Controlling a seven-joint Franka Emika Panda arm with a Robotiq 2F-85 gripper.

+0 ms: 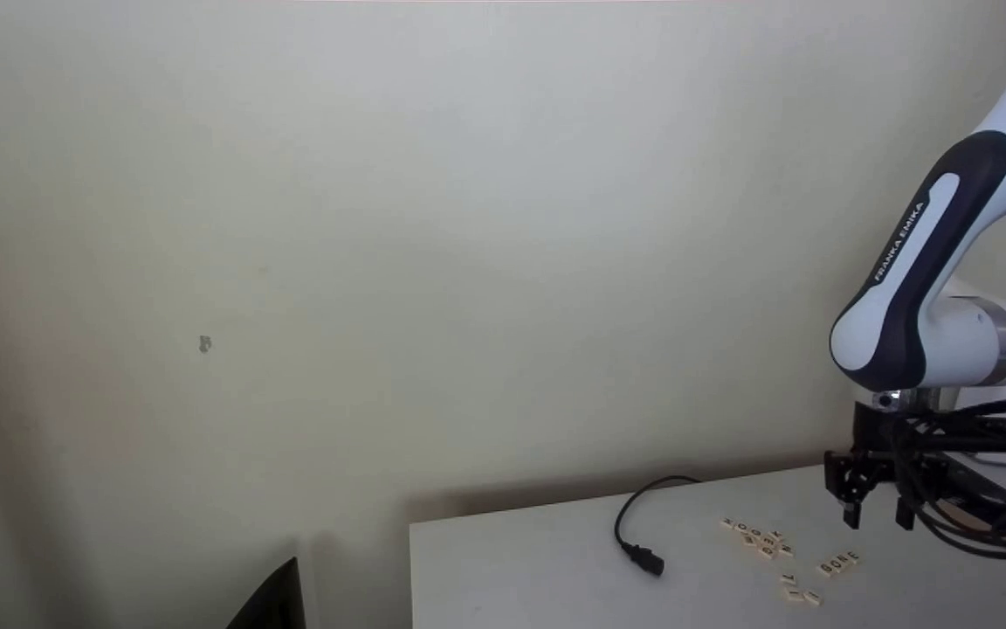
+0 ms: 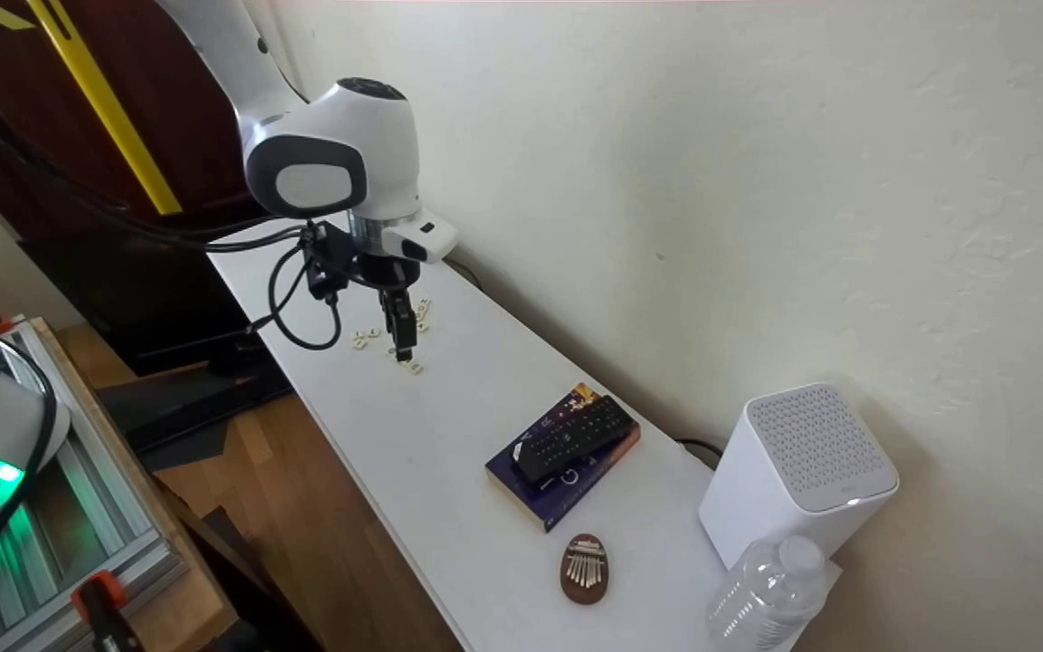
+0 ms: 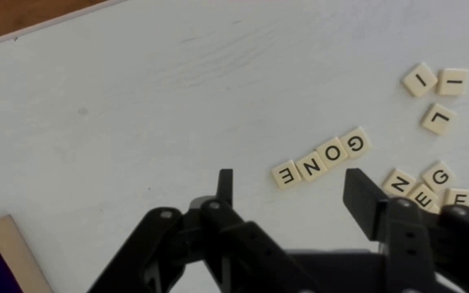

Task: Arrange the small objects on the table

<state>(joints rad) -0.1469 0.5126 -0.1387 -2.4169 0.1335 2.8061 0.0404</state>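
Note:
Small cream letter tiles lie flat on the white table (image 3: 136, 122). In the wrist view, a slanted row of E (image 3: 286, 175), N (image 3: 311, 166), O (image 3: 332, 153) and G (image 3: 355, 142) reads GONE. Two I tiles (image 3: 420, 80) and an L tile (image 3: 438, 119) lie loose at the upper right. A cluster with N (image 3: 399, 183), G (image 3: 438, 176) and E (image 3: 423, 197) is partly hidden by the right finger. My gripper (image 3: 290, 171) is open and empty, above the table beside the GONE row. The gripper shows in both exterior views (image 1: 878, 517) (image 2: 404, 355).
A blue book (image 2: 521, 493) with a black remote (image 2: 576, 437) on it lies along the table. Beyond are a thumb piano (image 2: 585, 569), a white box-shaped device (image 2: 798, 471) and a clear bottle (image 2: 770, 593). A black cable plug (image 1: 645, 560) lies near the tiles.

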